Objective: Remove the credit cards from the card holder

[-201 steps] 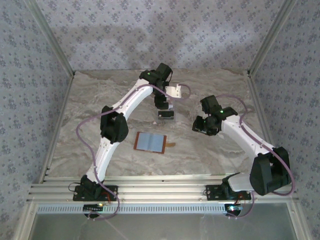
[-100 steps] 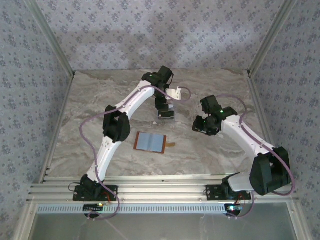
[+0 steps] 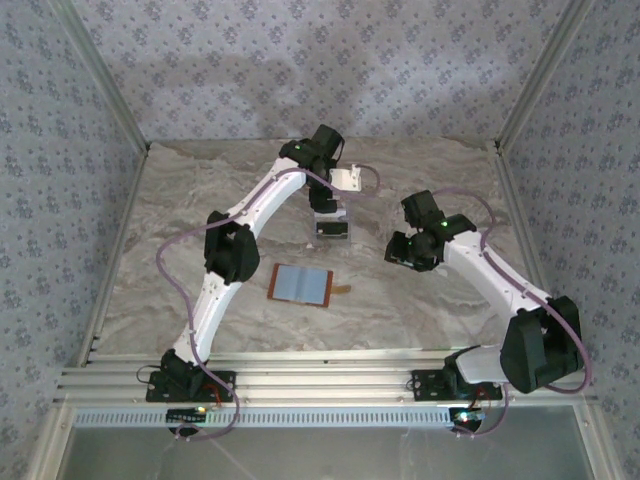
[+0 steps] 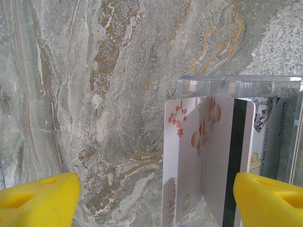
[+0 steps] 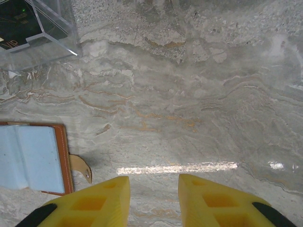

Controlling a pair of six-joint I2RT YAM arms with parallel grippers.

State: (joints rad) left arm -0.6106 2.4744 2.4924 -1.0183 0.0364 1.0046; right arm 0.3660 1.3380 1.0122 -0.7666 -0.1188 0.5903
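Left claw, spread, has backed off the credit cards at 1 o'clock of the likely-emptied card holder; right claw slightly apart.

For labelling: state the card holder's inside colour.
The card holder is pale grey-blue inside; best in the right wrist view.

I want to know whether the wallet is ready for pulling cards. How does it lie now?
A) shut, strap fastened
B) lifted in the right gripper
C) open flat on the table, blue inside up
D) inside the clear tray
C: the wallet lies spread open on the table, its grey-blue inside facing up and its strap tab loose at the side.
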